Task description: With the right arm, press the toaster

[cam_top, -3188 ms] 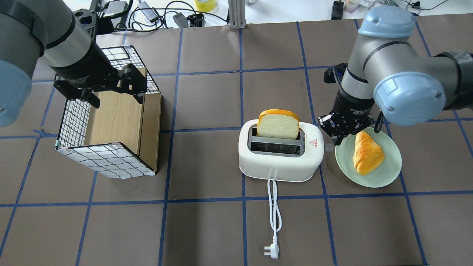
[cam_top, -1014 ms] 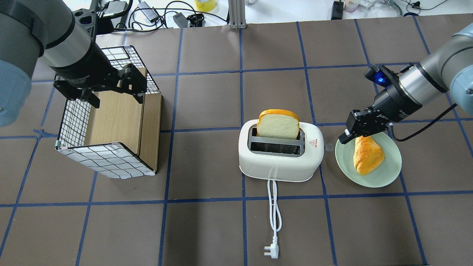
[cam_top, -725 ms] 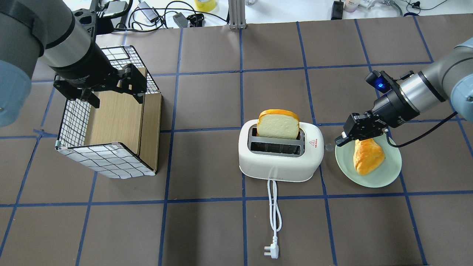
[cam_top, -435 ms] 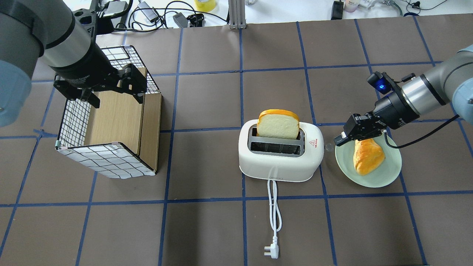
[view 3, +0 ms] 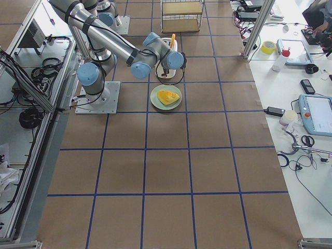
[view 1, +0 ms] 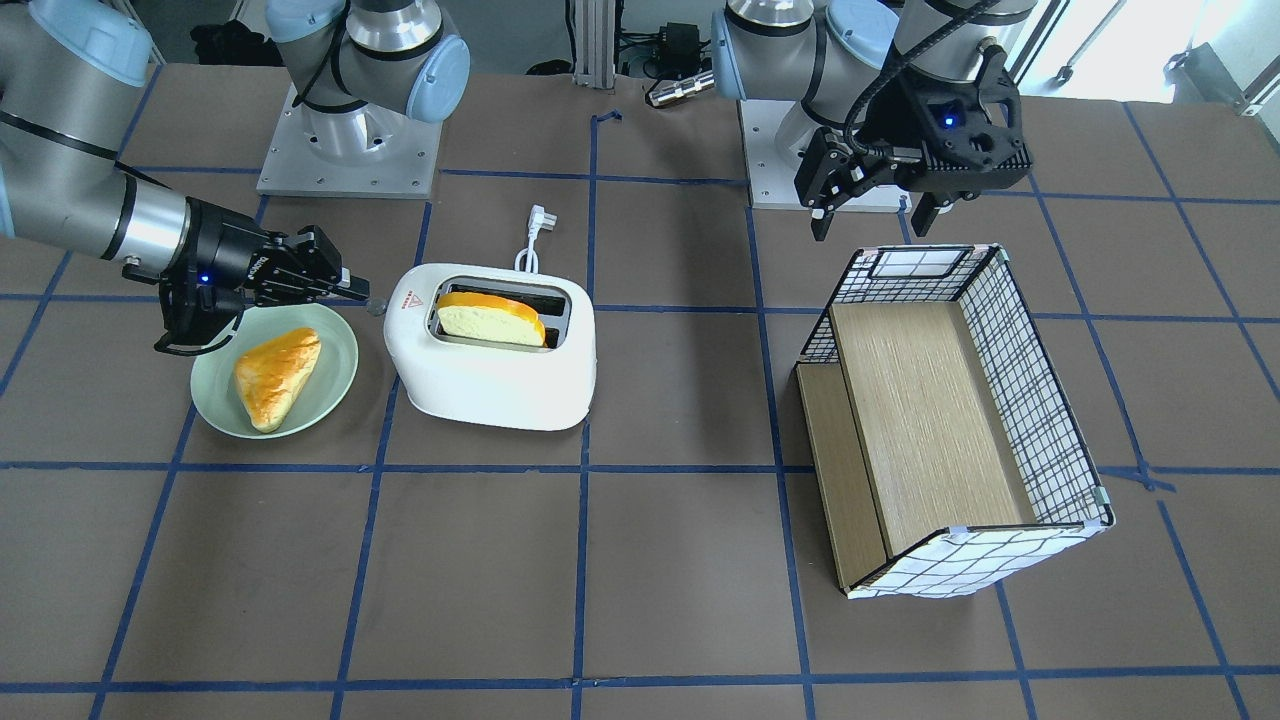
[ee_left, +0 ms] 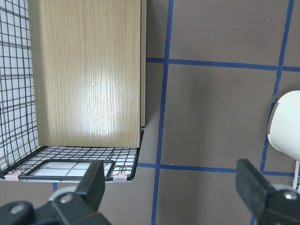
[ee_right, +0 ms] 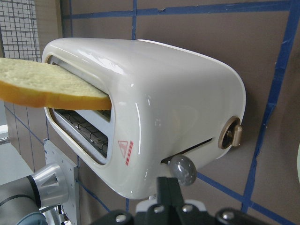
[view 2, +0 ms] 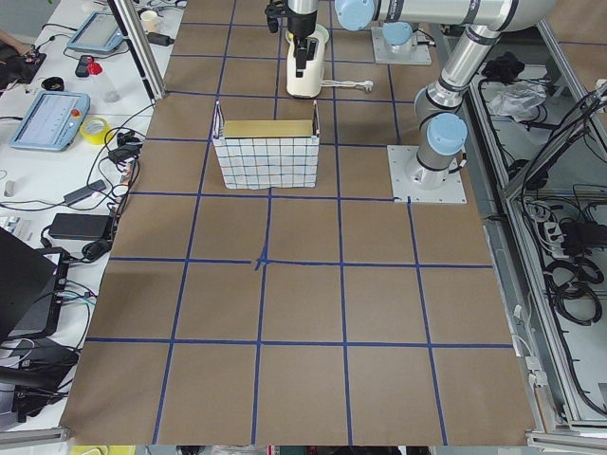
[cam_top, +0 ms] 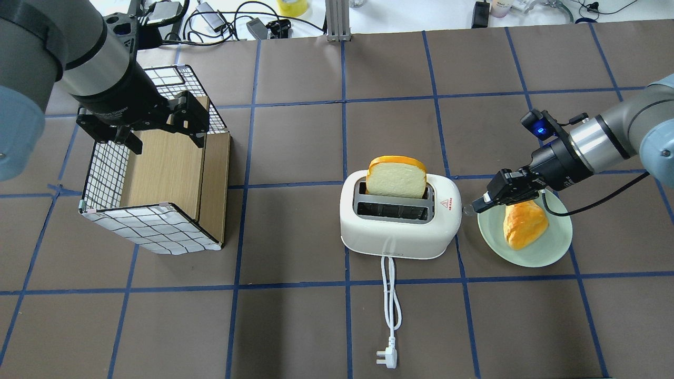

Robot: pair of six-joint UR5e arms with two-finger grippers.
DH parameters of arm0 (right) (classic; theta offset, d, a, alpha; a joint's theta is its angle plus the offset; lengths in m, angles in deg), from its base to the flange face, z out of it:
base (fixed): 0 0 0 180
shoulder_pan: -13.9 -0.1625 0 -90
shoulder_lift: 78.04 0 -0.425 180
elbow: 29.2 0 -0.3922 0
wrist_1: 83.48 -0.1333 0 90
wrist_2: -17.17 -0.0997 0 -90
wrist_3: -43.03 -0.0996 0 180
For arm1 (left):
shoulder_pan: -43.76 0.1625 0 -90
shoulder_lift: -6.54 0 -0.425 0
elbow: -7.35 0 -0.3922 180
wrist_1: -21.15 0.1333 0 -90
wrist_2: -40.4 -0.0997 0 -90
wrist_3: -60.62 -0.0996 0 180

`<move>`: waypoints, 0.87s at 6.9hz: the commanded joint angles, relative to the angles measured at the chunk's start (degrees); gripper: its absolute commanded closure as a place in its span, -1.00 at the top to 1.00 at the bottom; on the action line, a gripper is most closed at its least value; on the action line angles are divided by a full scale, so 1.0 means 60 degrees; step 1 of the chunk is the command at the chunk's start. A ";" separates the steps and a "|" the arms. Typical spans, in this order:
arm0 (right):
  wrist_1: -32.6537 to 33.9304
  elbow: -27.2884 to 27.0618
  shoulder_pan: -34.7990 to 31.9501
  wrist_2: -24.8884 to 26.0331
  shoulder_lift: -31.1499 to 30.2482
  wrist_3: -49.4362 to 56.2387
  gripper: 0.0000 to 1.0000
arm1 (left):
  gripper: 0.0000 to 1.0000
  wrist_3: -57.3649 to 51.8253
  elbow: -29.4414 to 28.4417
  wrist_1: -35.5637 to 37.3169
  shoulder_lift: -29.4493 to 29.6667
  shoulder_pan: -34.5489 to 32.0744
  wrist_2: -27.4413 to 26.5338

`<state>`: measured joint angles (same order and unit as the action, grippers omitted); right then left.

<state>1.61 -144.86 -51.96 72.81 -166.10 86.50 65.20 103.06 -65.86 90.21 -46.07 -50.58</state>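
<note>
Hovering above one checked box (view 1: 1030, 400): left gripper (view 1: 868, 226), fingers spread, empty. One toaster (cam_top: 400, 231) between box and plate (cam_top: 547, 253); two slots, one bread slice (cam_top: 396, 179). One pastry (cam_top: 521, 223) on plate. Right gripper (cam_top: 476, 204) fingers pinched together, tip at lever knob (ee_right: 183, 169).

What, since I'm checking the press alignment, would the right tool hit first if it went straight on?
Most likely the grey lever knob on the toaster, right ahead of the shut right tool; whether they already touch is unclear.
</note>
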 commanded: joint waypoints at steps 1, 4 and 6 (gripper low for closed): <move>0.0012 -0.0059 0.0005 -0.0015 0.0014 0.0093 -1.00 | 1.00 0.0000 0.0000 0.0000 0.0000 0.0000 0.0003; 0.0071 -0.0118 -0.0010 -0.0117 0.0262 0.0398 -1.00 | 1.00 0.0000 -0.0014 0.0000 0.0000 0.0000 0.0003; 0.0288 -0.0133 0.0005 -0.0147 0.0423 0.0429 -1.00 | 1.00 0.0000 0.0000 0.0000 0.0000 0.0000 0.0003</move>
<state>2.39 -145.60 -51.97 72.03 -164.32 88.79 65.19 103.04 -65.86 90.21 -46.06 -50.56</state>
